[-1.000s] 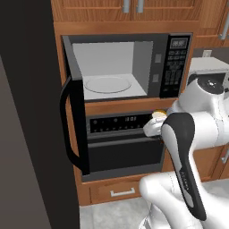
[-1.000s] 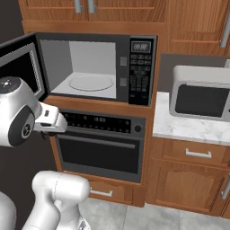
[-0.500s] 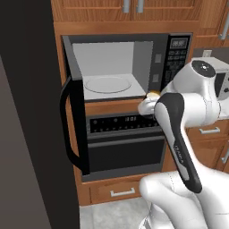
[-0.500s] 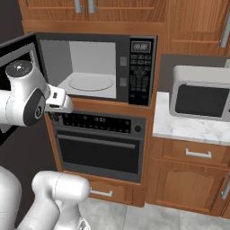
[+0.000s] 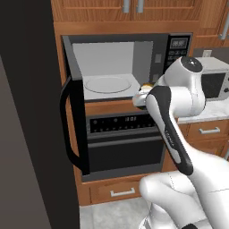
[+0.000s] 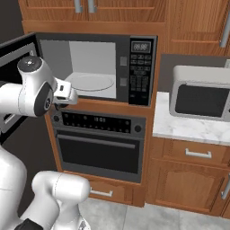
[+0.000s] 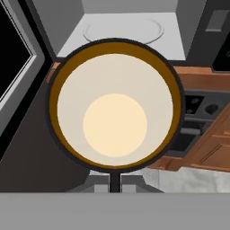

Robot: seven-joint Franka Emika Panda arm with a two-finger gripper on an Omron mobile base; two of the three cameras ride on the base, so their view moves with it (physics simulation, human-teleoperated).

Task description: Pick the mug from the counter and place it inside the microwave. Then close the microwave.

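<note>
I see the microwave [image 6: 96,69] standing open, its door [image 5: 74,120] swung wide to the left and the turntable [image 5: 108,83] bare. My gripper [image 7: 115,185] is clamped on the mug [image 7: 115,104], which hangs just outside the cavity's front edge.

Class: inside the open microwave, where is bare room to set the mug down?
The round turntable lies bare between the microwave's grey side walls. The counter is crowded by the light-grey oven, leaving a front strip.
</note>
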